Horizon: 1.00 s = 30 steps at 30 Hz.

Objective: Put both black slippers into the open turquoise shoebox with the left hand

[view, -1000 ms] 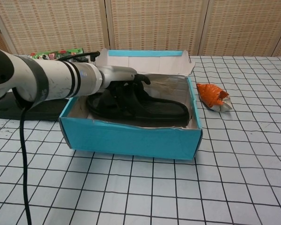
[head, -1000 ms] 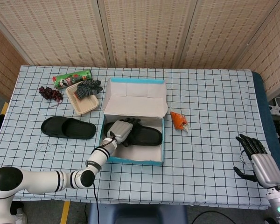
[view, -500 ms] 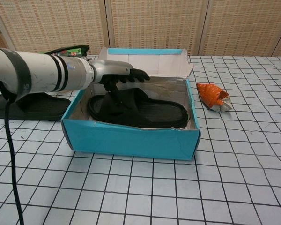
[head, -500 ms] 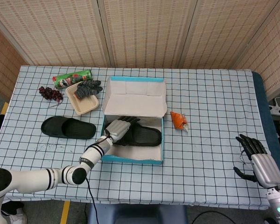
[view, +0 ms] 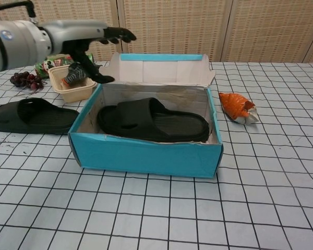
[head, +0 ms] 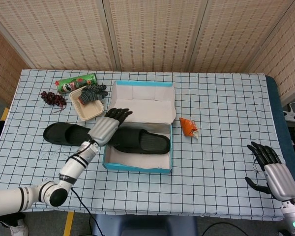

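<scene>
While one matte rubber slipper lies flat in the turquoise cardboard shoebox, the other slipper sits on the checked cloth just left of it. The left hand hovers above between them, fingers spread, holding nothing. The right hand rests loosely spread, empty.

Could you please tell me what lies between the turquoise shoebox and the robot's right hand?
A crumpled orange snack bag on the checkered tablecloth separates the shoebox from the right robot hand in the head view.
</scene>
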Each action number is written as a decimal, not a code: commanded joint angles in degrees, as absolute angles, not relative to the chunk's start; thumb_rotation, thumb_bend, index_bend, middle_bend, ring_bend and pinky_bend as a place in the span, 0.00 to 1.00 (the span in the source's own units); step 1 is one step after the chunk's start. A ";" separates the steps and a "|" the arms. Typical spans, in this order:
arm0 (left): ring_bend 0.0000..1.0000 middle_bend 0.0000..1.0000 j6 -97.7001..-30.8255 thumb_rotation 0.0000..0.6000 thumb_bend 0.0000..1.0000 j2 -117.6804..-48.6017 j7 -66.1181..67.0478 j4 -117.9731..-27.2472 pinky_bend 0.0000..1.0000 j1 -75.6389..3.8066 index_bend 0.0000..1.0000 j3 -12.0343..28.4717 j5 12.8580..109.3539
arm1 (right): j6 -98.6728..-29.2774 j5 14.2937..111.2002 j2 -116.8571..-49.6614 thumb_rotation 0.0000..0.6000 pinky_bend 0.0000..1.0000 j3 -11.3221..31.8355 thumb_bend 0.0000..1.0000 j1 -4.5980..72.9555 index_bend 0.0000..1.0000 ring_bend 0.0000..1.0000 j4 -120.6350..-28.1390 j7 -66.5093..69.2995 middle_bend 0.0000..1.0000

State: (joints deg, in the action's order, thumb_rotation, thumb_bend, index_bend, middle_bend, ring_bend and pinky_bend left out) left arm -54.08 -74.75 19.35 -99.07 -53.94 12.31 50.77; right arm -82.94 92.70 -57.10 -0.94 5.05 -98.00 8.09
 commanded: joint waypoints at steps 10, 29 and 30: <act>0.00 0.00 -52.54 1.00 0.34 -65.83 11.44 -90.69 0.00 -42.18 0.00 4.97 50.79 | -86.36 96.01 -56.99 1.00 0.00 -1.98 0.17 3.48 0.00 0.00 -99.39 7.20 0.00; 0.00 0.00 -45.79 1.00 0.33 -76.32 9.49 -76.08 0.00 -41.28 0.00 3.81 54.27 | -87.75 96.87 -56.89 1.00 0.00 -1.91 0.17 2.97 0.00 0.00 -99.56 7.13 0.00; 0.00 0.00 -45.47 1.00 0.33 -76.93 10.09 -75.42 0.00 -41.46 0.00 3.83 53.92 | -87.81 96.91 -56.79 1.00 0.00 -1.96 0.17 2.91 0.00 0.00 -99.49 7.29 0.00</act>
